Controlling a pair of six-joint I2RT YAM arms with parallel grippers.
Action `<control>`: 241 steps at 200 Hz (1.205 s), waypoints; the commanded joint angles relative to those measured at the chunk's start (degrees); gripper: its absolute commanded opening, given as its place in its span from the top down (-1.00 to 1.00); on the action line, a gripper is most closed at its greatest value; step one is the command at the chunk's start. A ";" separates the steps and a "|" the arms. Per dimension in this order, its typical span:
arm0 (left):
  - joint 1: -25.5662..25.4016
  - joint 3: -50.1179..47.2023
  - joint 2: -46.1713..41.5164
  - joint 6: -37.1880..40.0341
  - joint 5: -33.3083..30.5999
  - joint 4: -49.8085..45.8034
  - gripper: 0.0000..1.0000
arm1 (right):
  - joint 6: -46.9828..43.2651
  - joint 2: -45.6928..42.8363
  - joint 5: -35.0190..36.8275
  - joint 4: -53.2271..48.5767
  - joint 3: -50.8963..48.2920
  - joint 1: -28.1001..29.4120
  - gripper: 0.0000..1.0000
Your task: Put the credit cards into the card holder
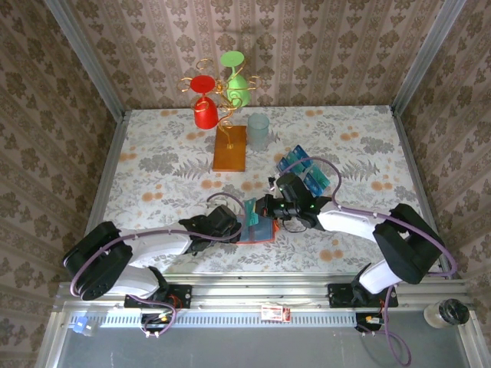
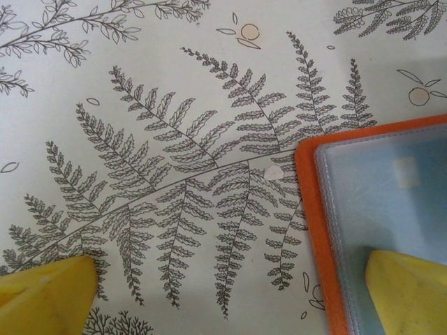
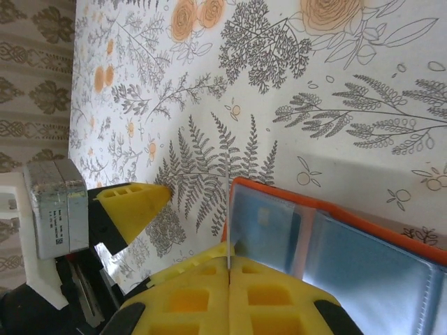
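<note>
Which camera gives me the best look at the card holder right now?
Right wrist: the card holder lies open, orange rim and clear pockets visible. Left wrist catches one corner; from the top it is small and partly covered.

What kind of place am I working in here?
Probably a staged test booth, not a real room: wallpapered panels in a metal frame box in a floral-clothed table, with a wire cup stand as prop.
</note>
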 commanded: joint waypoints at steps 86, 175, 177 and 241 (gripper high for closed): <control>-0.92 0.40 1.52 -1.42 -1.54 -4.33 -1.00 | 3.21 -0.45 6.77 10.56 -8.58 0.71 1.00; -1.02 0.17 1.59 -1.52 -1.50 -4.25 -1.00 | 4.79 2.11 6.51 13.70 -8.76 1.51 1.00; -1.01 0.18 1.60 -1.52 -1.56 -4.20 -1.00 | 4.83 2.16 6.58 13.74 -8.76 1.51 1.00; -1.01 0.10 1.56 -1.52 -1.52 -4.16 -1.00 | 5.97 3.64 6.68 15.58 -9.85 1.97 1.00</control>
